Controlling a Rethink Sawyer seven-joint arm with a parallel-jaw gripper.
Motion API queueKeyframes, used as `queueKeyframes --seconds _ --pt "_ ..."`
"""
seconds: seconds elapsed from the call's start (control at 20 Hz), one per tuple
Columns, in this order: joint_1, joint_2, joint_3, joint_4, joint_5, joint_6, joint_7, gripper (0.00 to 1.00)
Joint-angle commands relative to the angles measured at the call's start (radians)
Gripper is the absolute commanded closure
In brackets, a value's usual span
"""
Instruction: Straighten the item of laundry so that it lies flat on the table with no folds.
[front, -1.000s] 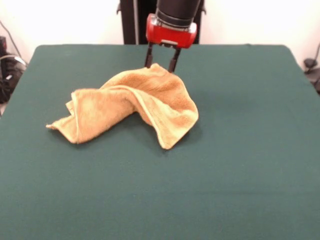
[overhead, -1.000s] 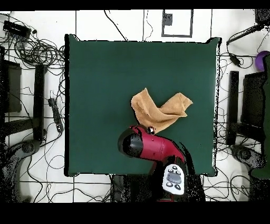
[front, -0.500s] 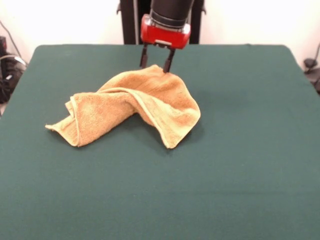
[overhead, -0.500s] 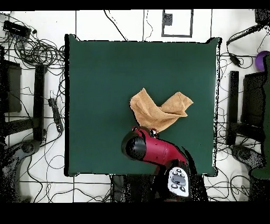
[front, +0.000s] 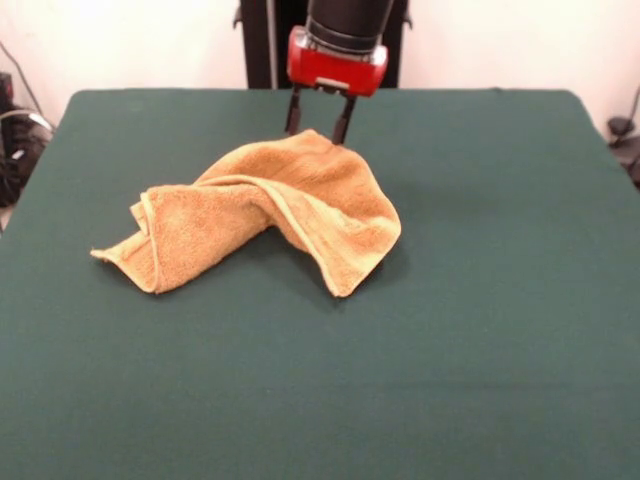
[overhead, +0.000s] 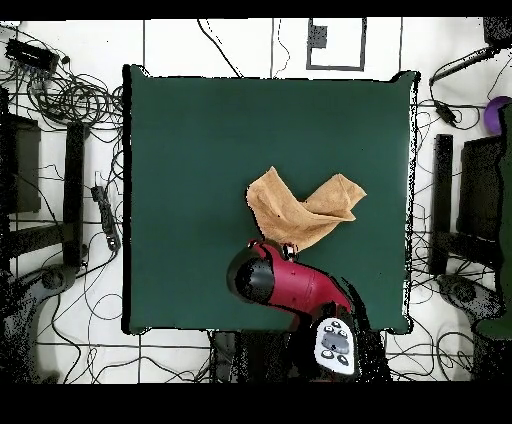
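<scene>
Towel (front: 262, 214) heaped left of centre on the table (front: 480, 330), doubled over in 2 lobes with a raised ridge between, hence far from flat. Gripper (front: 318, 125) poised at the towel's far edge, 2 fingers (front: 293, 118) parted and straddling the cloth's peak, not yet pinching it. Arm (overhead: 295, 284) held near-vertically, wrist pointing straight down.

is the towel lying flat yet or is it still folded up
Still folded. The towel is bunched into a raised ridge on the table, one flap doubled over, and from overhead it looks like a V rather than a rectangle.
</scene>
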Motion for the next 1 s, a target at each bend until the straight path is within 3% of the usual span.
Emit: queueKeyframes --seconds 0.05,0.65,0.9,0.95,1.0 --pt "0.002 0.049 0.148 0.054 0.076 -0.067 0.276 0.0" --pt "-0.039 0.207 0.183 0.015 0.082 -0.175 0.283 0.0" --pt "-0.039 0.232 0.182 0.015 0.089 -0.202 0.288 0.0" --pt "-0.022 0.233 0.164 0.013 0.098 -0.206 0.289 1.0" --pt "-0.017 0.232 0.16 0.016 0.106 -0.21 0.297 1.0"
